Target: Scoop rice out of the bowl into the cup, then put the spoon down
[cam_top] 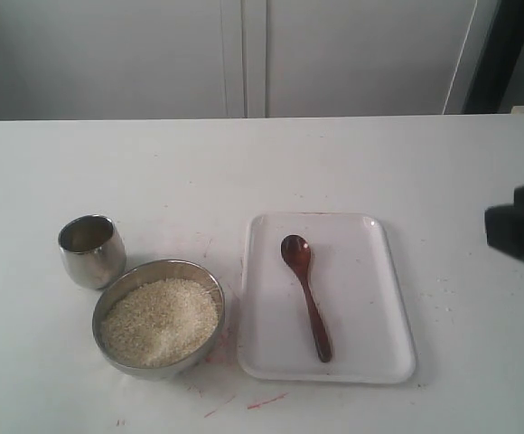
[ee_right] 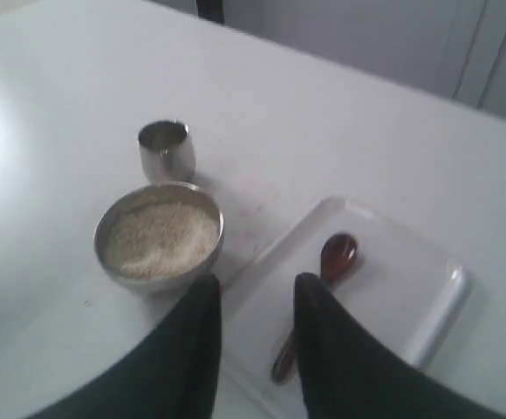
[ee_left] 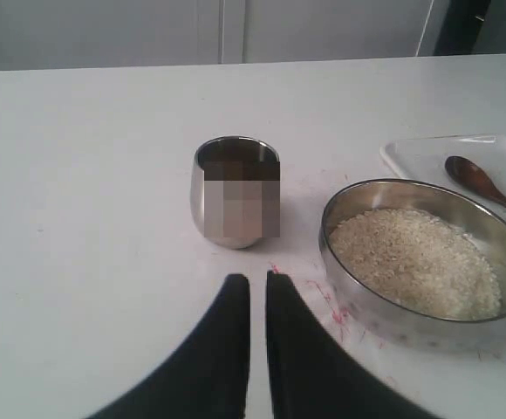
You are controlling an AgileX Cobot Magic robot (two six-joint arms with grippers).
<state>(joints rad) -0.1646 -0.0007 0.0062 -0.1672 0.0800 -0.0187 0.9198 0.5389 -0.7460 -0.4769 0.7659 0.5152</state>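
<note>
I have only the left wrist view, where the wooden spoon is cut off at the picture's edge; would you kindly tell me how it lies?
Observer: The dark reddish-brown wooden spoon lies flat and whole on the white rectangular tray, with its scoop toward the far wall and its handle toward the near table edge.
Operator: Thank you. Is anything else on that tray?
Observer: No, the spoon is the only thing on it.
Operator: And where is the right pincer?
Observer: The right pincer is open and holds nothing. The exterior view shows it off to the right of the tray.
</note>
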